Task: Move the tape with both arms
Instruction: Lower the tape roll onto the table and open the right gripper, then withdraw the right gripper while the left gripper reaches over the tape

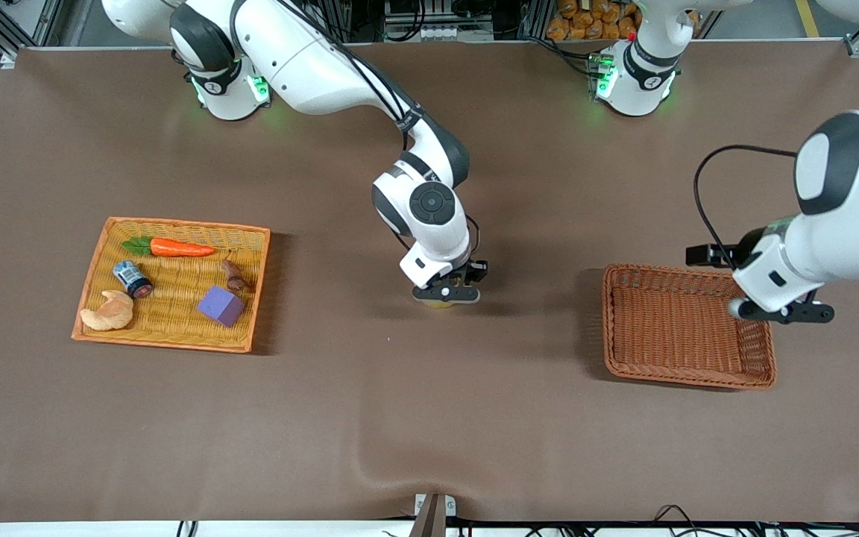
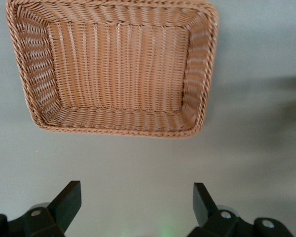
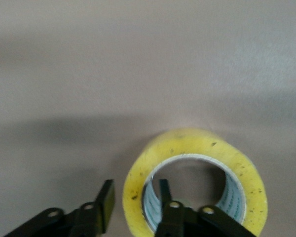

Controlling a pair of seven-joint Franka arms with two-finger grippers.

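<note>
The tape (image 3: 195,180) lies flat on the brown table (image 1: 429,432) at the middle of the front view, its hole facing up, so there is no long axis to line up, only the ring wall. Directly over it sits the right gripper (image 3: 134,203): in the right wrist view one finger stands inside the hole and the other just outside the yellow wall, with a visible gap on the outer side, so the jaws straddle the wall at a narrow spacing without clearly pinching it. The right arm is far nearer the tape.

Toward the right of the front view, the left gripper (image 2: 137,205) waits spread wide and empty over the edge of the brown wicker basket (image 1: 687,328).

No writing can be read on the tape; its inner core shows only faint greenish marks.
</note>
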